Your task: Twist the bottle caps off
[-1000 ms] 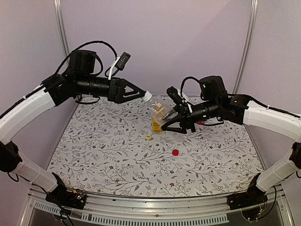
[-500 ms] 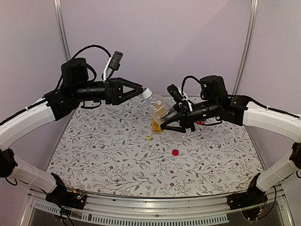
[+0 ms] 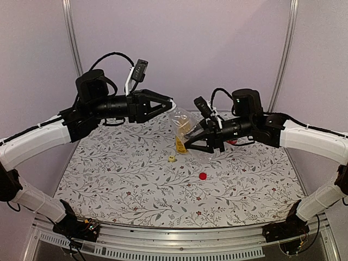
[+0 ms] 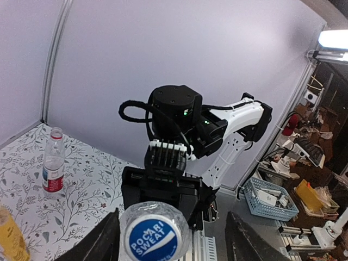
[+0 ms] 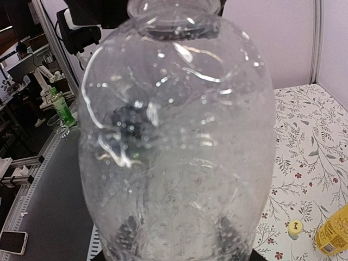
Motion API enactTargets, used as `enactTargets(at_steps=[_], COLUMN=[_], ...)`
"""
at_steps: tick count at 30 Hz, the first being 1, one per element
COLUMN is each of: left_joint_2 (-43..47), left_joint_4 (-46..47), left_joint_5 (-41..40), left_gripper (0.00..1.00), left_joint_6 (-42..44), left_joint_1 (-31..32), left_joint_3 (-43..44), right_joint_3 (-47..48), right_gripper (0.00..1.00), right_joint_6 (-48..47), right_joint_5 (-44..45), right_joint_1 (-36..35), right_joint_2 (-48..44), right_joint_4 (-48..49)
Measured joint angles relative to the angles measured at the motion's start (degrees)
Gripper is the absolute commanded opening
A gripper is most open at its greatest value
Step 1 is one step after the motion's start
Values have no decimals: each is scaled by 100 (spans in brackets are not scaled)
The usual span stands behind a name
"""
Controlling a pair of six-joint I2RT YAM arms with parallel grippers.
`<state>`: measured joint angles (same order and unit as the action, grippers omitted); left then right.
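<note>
Red cap (image 3: 203,175), yellow cap (image 3: 172,159) on floral tablecloth (image 3: 136,185); lilac walls (image 3: 217,43).

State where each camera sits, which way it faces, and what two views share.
Top external: high behind the robot, looking down on the table; left pincer and right pincer show with their arms.
Left wrist: faces the blue cap between its fingers, with the right arm beyond.
Right wrist: close against the clear bottle; its pincer shows only dimly through it.
Shared: both wrist views catch the yellow bottle.
</note>
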<state>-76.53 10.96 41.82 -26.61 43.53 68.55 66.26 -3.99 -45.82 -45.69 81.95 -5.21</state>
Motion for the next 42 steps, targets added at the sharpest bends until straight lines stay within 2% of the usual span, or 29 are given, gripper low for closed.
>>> enactTargets(at_steps=[5,16,25,30,33,37,40,42], left_joint_2=[0,0,-42,-90,-111,-195,-345,-466], left_joint_4=[295,610,682,765,732,289,-125,-332], left_joint_5=[-37,-109,-138,-149,-264,-881,-1410,-1705], left_gripper=[60,46,25,12,7,1,2,6], left_joint_6=[-9,-33,-76,-109,-177,-448,-758,-962], left_joint_1=[46,46,44,24,22,35,52,61], left_joint_3=[-105,-170,-170,-170,-162,63,369,544], right_joint_3=[-306,-378,-378,-378,-367,-208,-24,111], right_gripper=[38,37,37,32,32,32,31,31], right_joint_6=[323,662,662,682,658,562,476,400], right_joint_5=[-26,-131,-177,-101,79,706,1325,1799], right_joint_1=[-2,-7,-17,-15,-17,-17,-20,-48], right_joint_2=[-2,-2,-2,-2,-2,-2,0,33], right_joint_4=[619,1073,1134,1123,1045,741,439,214])
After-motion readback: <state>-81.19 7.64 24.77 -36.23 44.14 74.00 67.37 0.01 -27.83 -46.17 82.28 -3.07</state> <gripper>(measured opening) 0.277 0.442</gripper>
